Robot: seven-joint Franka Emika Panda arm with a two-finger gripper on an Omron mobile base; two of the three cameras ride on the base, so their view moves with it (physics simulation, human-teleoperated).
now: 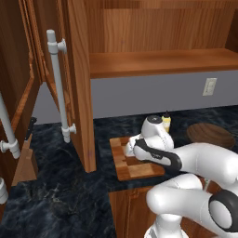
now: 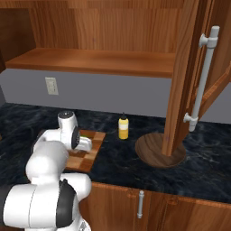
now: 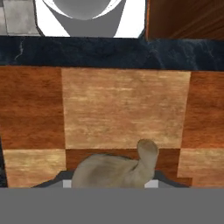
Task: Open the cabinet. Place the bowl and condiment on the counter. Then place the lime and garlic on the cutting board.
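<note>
One garlic (image 3: pixel 114 169) low over cutting board (image 3: pixel 124 113)

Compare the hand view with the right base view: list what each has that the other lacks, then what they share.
Hand view: the garlic, a beige bulb with its stem up, close between the fingertips just over the checkered blocks.

Right base view: the yellow condiment upright, the dark bowl beside it on the worktop, the open cabinet door with its grey bar handle, and a wall outlet.

Shared: the cutting board and the black marbled counter it lies on.
</note>
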